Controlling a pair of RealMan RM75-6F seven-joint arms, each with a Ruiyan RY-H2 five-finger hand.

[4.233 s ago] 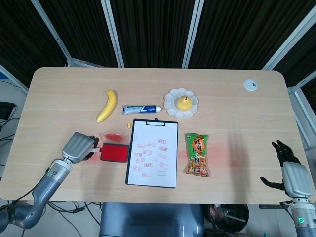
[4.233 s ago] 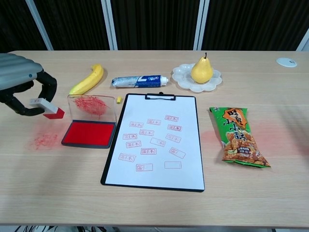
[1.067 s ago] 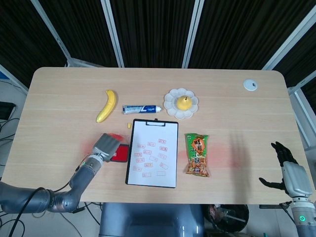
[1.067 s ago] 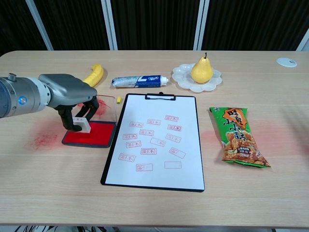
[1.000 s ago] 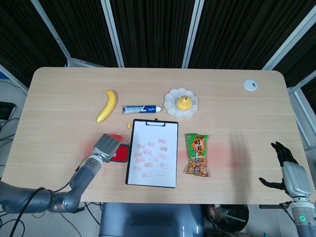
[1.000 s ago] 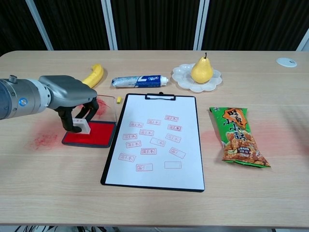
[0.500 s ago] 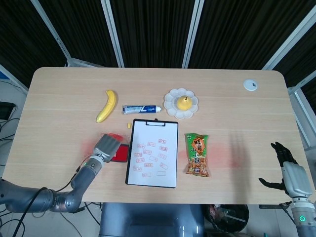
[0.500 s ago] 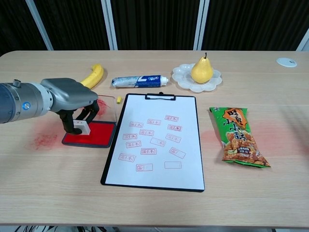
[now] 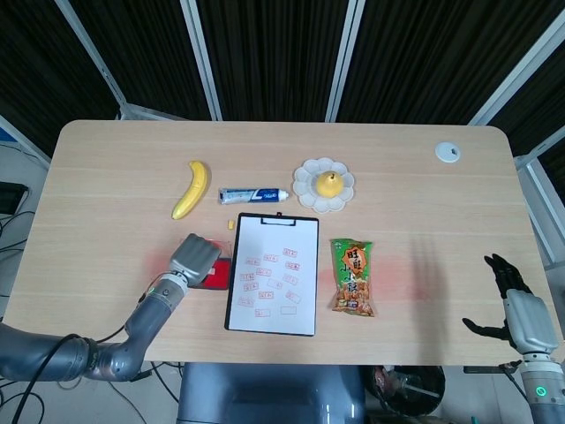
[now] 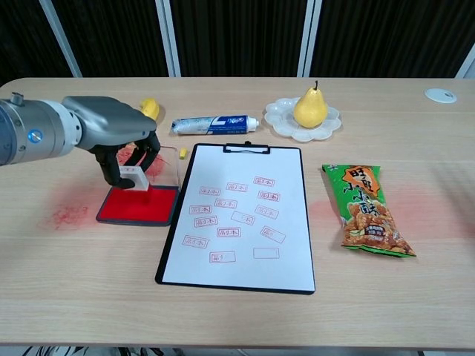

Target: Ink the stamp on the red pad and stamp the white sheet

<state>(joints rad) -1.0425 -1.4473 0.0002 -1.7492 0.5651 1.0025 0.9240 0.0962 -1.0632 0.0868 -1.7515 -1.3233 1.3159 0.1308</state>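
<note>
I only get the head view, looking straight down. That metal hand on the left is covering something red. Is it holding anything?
Observer: Yes. In the chest view the left hand pinches a small white stamp with a red base.
Operator: Is it pushed into the ink?
Observer: It is over the back part of the red pad; I cannot tell whether it touches.
Operator: And the red bit peeking out beside the hand?
Observer: Part of that is the pad's clear lid, which stands upright behind the pad and is smeared with red ink.
</note>
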